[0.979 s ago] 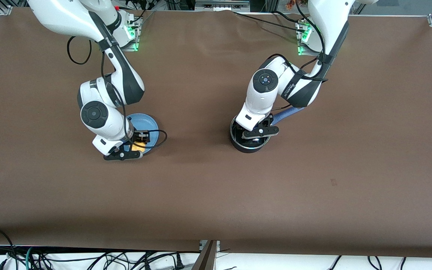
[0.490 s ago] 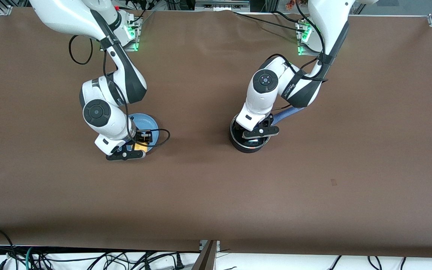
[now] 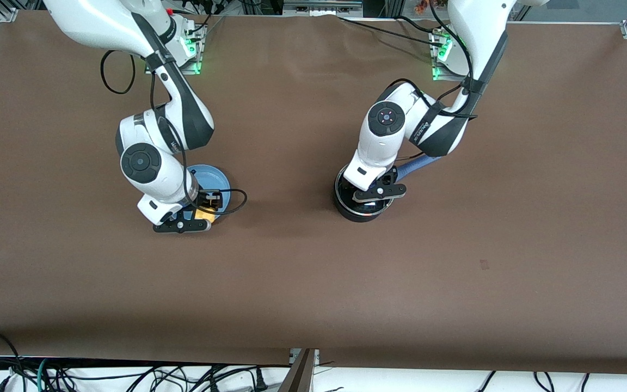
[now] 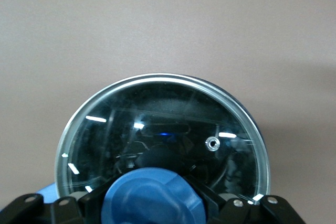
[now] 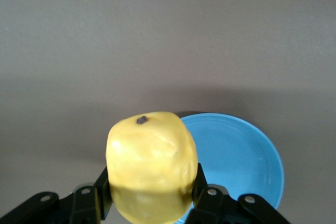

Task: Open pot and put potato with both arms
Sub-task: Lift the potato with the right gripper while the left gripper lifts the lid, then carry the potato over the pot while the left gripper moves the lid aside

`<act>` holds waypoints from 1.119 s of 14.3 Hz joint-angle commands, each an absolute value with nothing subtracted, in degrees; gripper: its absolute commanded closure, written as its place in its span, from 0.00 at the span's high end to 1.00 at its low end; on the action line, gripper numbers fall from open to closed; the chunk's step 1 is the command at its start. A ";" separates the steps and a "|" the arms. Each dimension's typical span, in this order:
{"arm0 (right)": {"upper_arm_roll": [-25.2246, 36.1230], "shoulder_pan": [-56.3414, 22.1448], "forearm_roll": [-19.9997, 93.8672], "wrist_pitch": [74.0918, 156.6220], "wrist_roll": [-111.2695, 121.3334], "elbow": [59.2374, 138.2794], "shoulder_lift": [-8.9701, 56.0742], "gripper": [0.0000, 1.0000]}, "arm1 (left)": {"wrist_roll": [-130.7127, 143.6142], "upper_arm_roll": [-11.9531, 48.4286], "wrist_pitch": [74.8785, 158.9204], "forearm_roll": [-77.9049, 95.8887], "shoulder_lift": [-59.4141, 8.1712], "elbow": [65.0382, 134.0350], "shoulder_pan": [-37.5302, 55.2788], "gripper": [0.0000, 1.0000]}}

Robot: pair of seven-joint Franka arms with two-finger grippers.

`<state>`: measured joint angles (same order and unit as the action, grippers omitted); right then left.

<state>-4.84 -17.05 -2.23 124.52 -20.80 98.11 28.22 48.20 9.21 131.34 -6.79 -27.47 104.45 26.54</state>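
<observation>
Right gripper (image 3: 200,209) over the blue plate (image 3: 213,182), at the plate's edge nearer the front camera, jaws clamped on the potato (image 3: 203,215). In the right wrist view, potato (image 5: 151,166) pinched between the two fingers (image 5: 102,187) and lifted off the plate (image 5: 247,161), yellow, lumpy, with one small dark spot on its skin. Plate resting on the brown bench (image 3: 313,272) toward the right arm's end.

Left gripper (image 3: 377,185) down on top of the pot (image 3: 362,204), near the middle of the bench. In the left wrist view, jaws closed on the blue knob (image 4: 151,198) of the glass lid (image 4: 163,135), a finger either side. Lid seated on the pot's rim, metal edge ringing it evenly. Blue handle (image 3: 417,165) sticking out toward the left arm's base, partly hidden under that arm.
</observation>
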 commanded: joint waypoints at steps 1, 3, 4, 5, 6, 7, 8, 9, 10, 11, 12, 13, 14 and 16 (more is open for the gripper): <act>-4.75 -19.24 -0.97 123.40 -26.00 95.02 29.26 0.32 | 47.29 9.49 128.94 -8.26 -25.14 104.24 25.75 0.48; -4.75 -20.39 1.92 123.49 -28.73 93.52 29.79 0.32 | 47.20 9.49 128.85 -8.26 -24.61 104.15 25.23 0.47; -4.75 -21.09 3.50 123.49 -29.70 92.99 30.23 0.32 | 47.20 9.49 128.76 -8.26 -24.17 104.24 24.79 0.47; -4.75 -21.79 4.82 123.66 -31.62 92.38 30.58 0.32 | 47.11 9.49 128.32 -8.26 -23.73 104.24 24.44 0.47; -4.75 -22.75 5.70 124.18 -34.42 91.94 31.19 0.32 | 46.33 9.58 127.19 -8.17 -23.03 104.15 23.82 0.47; -4.75 -23.89 5.89 124.28 -37.59 91.41 31.64 0.32 | 43.71 9.58 126.39 -7.56 -22.16 104.15 22.95 0.47; -4.75 -25.04 5.89 124.28 -40.14 90.28 32.51 0.32 | 41.59 9.58 125.17 -6.43 -21.28 104.15 21.98 0.47; -4.75 -25.92 5.89 124.54 -42.78 89.13 33.22 0.32 | 40.09 9.58 123.94 -5.28 -20.40 104.24 20.93 0.47; -4.75 -26.88 5.89 125.24 -45.67 87.38 34.01 0.32 | 38.77 9.58 123.40 -4.93 -19.61 104.24 20.05 0.47; -4.75 -27.76 5.89 125.68 -48.40 85.62 34.80 0.32 | 37.72 9.58 123.14 -4.57 -18.90 104.24 19.26 0.47; -4.75 -28.82 5.98 126.29 -51.39 84.47 35.67 0.32 | 36.31 9.58 122.18 -4.14 -18.37 104.33 18.20 0.47; -4.75 -29.87 5.98 127.52 -54.98 83.85 36.21 0.32 | 33.69 9.58 121.56 -4.04 -17.93 104.41 16.80 0.47; -4.75 -31.27 5.89 129.62 -58.93 83.85 36.65 0.32 | 30.88 9.58 120.94 -3.52 -17.15 104.76 15.13 0.47; -4.75 -33.30 5.98 133.84 -64.23 83.85 37.44 0.32 | 26.39 9.58 118.40 -2.81 -15.39 104.85 12.58 0.47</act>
<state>-5.05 -31.33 5.23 131.01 -59.30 85.83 35.51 31.79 9.09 120.99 -4.46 -18.58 103.75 15.32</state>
